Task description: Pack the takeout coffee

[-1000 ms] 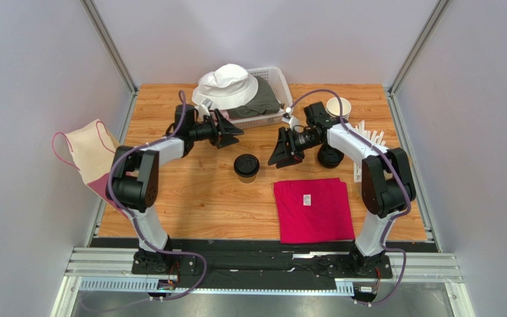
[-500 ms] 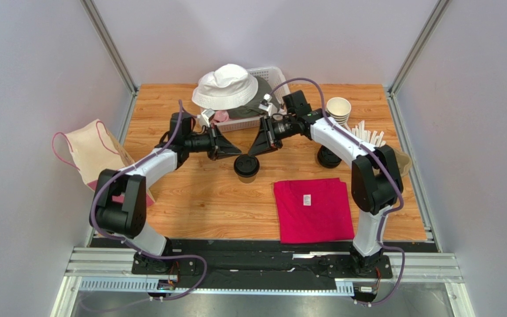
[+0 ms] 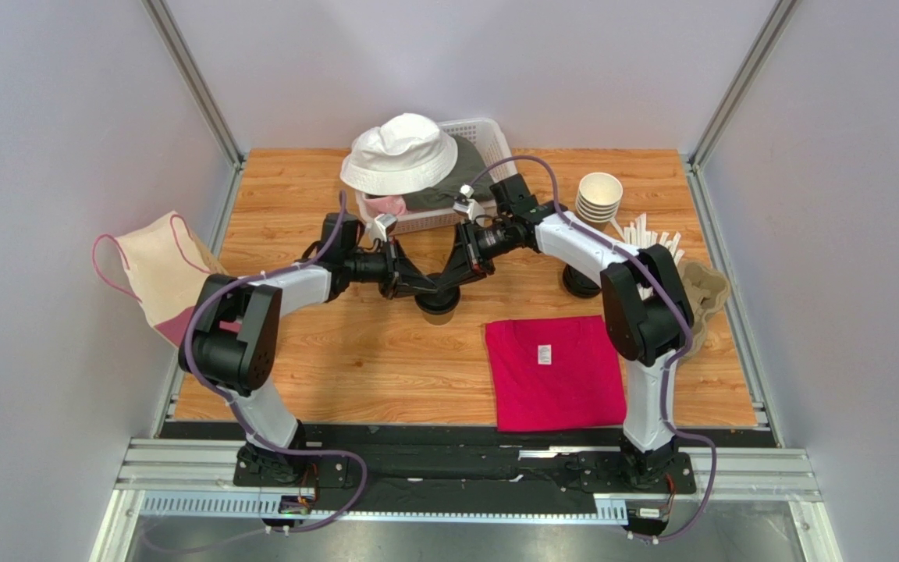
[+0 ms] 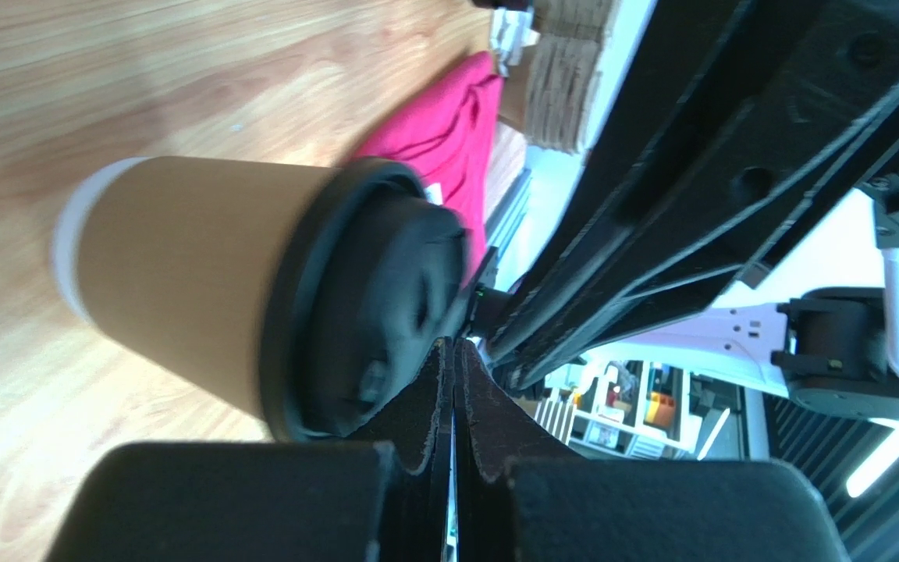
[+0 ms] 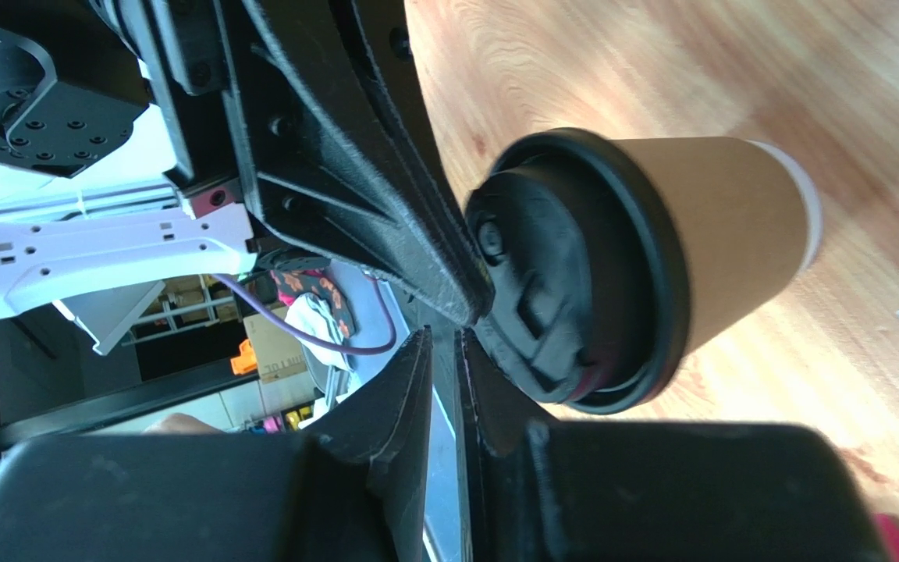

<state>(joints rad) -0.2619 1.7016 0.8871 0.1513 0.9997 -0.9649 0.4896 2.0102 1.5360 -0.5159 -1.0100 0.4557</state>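
The left jaws are clenched, their two fingers (image 4: 440, 398) pressed flat together with nothing between them, and the tips sit right at the edge of the coffee cup's (image 4: 185, 293) black lid (image 4: 384, 310). The right jaws are likewise drawn together on nothing, with only a thin slit between their fingers (image 5: 413, 375), and their tips reach the lid from the opposite side. Whether either pair actually touches the lid cannot be told. From above, both arms meet tip to tip over the cup (image 3: 437, 305), which stands upright and capped on the table (image 3: 337, 363), about midway between the arms. Just beside it, toward the near right, lies a folded red shirt (image 3: 556, 371). At the far edge a white hat (image 3: 402, 152) rests on a white basket (image 3: 492, 141). A stack of open cups (image 3: 600, 193) stands at the far right, with a stack of black lids (image 3: 583, 281) nearer. A cloth bag (image 3: 161, 275) hangs over the table's left edge.
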